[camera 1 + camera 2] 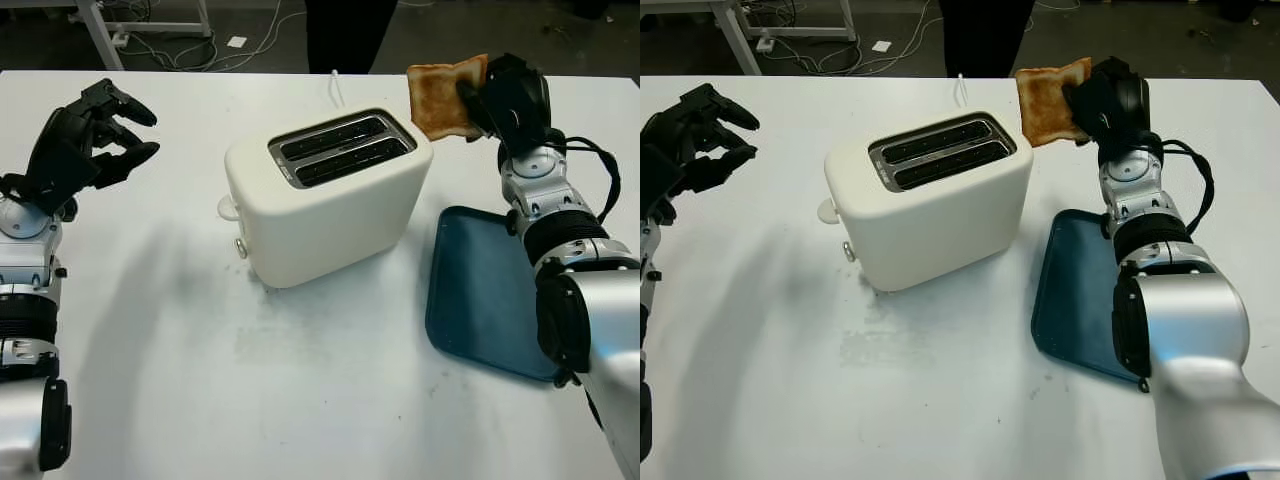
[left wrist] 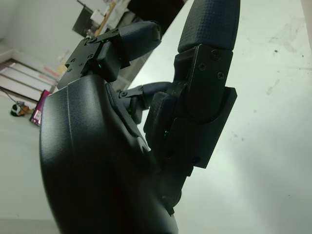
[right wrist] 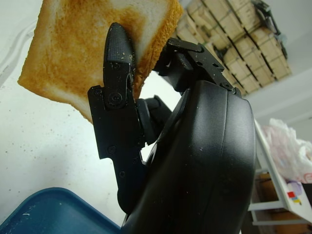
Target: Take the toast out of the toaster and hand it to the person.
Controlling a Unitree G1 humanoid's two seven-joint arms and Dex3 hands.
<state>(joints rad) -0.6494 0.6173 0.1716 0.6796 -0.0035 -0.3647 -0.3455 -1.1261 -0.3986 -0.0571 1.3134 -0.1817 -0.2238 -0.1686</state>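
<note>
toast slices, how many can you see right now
1. The toast is gripped in the right hand, held up beyond the toaster. Both slots look empty, though a slice sunk deep could be hidden.

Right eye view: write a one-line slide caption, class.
Right hand lifts browned toast slice beyond white two-slot toaster; left hand open.

Head stereo pair looks fwd & down at the bench (image 1: pixel 300 380); both eyes share the toaster (image 1: pixel 325 195). Wrist cams sit v. close behind each hand's shell, tilted.
</note>
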